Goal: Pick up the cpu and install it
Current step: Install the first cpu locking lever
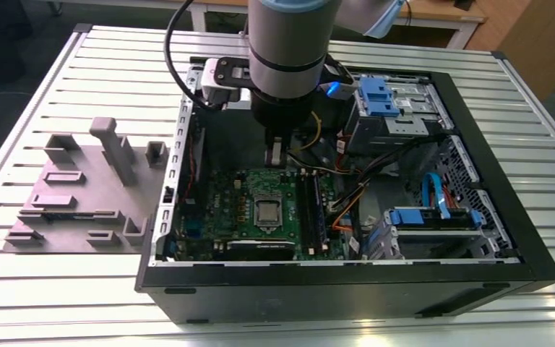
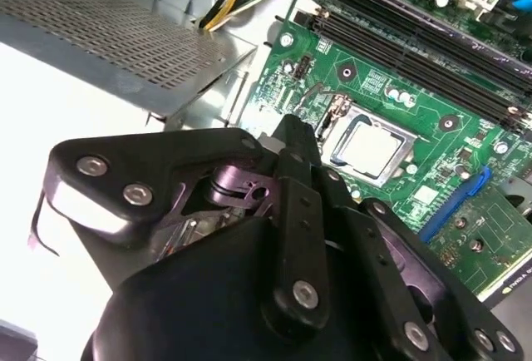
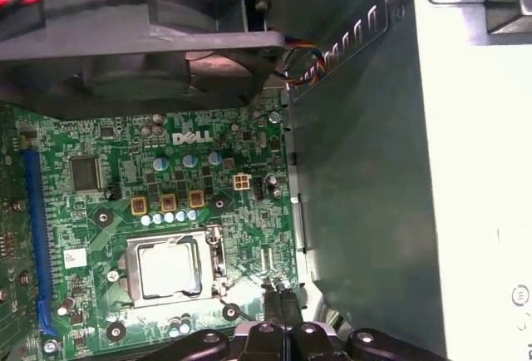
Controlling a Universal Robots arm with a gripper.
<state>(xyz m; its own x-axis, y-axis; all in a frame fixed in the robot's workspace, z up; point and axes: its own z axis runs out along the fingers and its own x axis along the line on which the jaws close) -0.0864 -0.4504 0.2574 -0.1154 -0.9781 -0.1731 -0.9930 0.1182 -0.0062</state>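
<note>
Silvery cpu (image 3: pixel 169 268) seated in socket (image 3: pixel 133 249), centre of green board (image 1: pixel 258 184); gripper (image 3: pixel 281 301) pinched narrow, empty, just beside socket.

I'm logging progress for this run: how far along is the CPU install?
The cpu already lies in its socket on the green motherboard, its silvery top showing in both wrist views. The gripper holds nothing; its jaws look closed and empty, hanging over the board beside the socket. Whether the chip is fully seated or the socket's retention lever latched cannot be told, so that may remain.
</note>
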